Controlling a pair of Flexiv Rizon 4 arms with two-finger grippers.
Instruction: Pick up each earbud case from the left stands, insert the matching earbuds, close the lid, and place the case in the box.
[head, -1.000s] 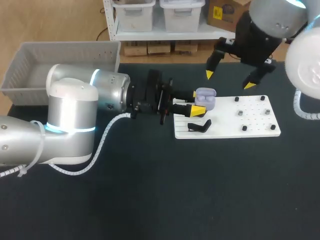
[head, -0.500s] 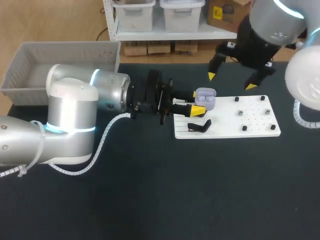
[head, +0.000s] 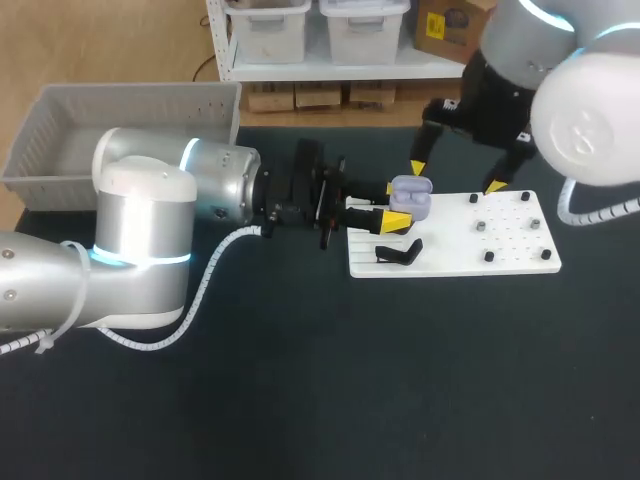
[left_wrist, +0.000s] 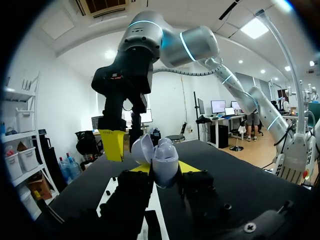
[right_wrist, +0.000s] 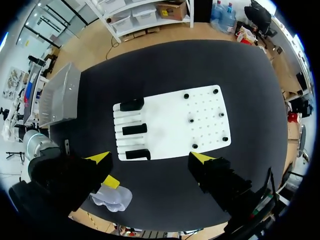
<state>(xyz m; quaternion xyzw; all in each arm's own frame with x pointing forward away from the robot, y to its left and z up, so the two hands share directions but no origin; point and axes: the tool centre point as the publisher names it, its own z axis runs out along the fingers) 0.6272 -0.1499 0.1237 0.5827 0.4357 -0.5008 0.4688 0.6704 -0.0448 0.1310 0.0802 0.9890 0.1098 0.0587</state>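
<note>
The left gripper (head: 396, 206) is clenched on the lavender earbud case (head: 411, 196), whose lid stands open, over the left part of the white board (head: 510, 255) on the counter (head: 400, 380). The right gripper (head: 457, 177) hangs just above the case, fingers spread wide, grasping nothing.

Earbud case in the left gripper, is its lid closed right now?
No, the earbud case in the left gripper has its lid swung up and open.
</note>
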